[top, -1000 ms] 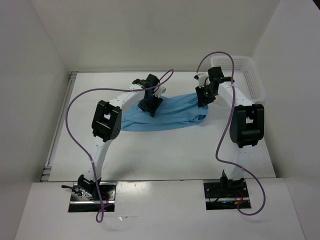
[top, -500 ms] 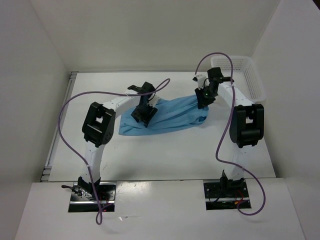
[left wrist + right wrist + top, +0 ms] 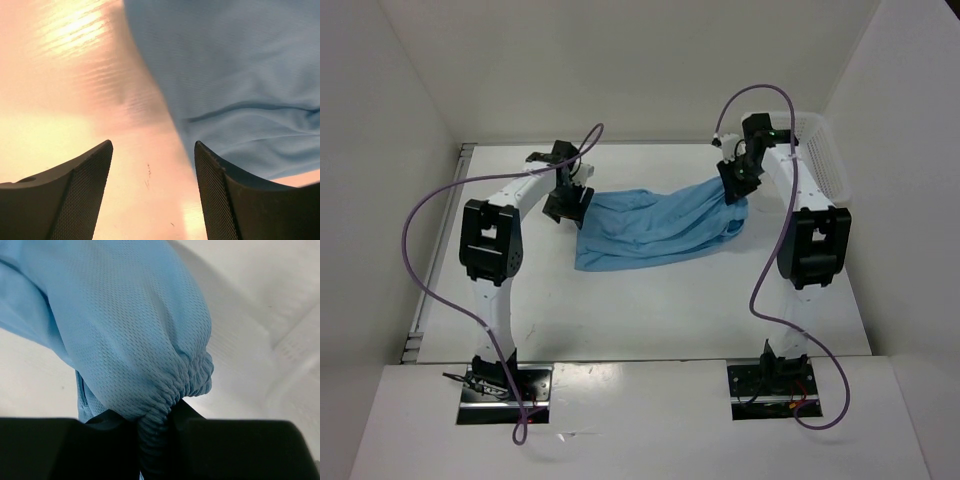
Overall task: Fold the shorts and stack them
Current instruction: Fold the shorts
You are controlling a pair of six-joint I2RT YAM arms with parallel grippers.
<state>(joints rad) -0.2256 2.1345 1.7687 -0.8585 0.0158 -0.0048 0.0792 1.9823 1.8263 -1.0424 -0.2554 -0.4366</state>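
Shorts (image 3: 655,225) lie on the far half of the table (image 3: 650,300), drawn out sideways from left of centre toward the far right corner. They are wrinkled, not squared up, and no fold is made. The white basket (image 3: 825,160) sits in the far right corner, just beyond the right end of the cloth. I can't tell whether the two touch.

Right claw (image 3: 736,188): pressed tight on the gathered waistband (image 3: 170,390), pinching a bunch of it. The wrist view shows the elastic puckered right into the jaws. That end of the cloth looks lifted a little off the table, and the rest trails down to the left.

Left claw (image 3: 152,145): spread wide and holding nothing. Only bare table shows between the fingers. It sits low at the left end of the shorts, with the cloth edge just beside its right finger, maybe brushing it. Contact is unclear.

Step, as I read it: spreading and flattening, before the first fold. One end is gripped, the other is loose, and the stacking part hasn't begun.

Next move probably calls for the left claw to shift a bit right so the cloth edge comes between the fingers. It would then drop to the table and close on the left end. With both ends held, the cloth can be tugged taut and laid flat, then folded over. The thin single layer lies flat on the table, so the fingers need to scrape low or they'll close on nothing. The right claw's grip should hold while that happens.
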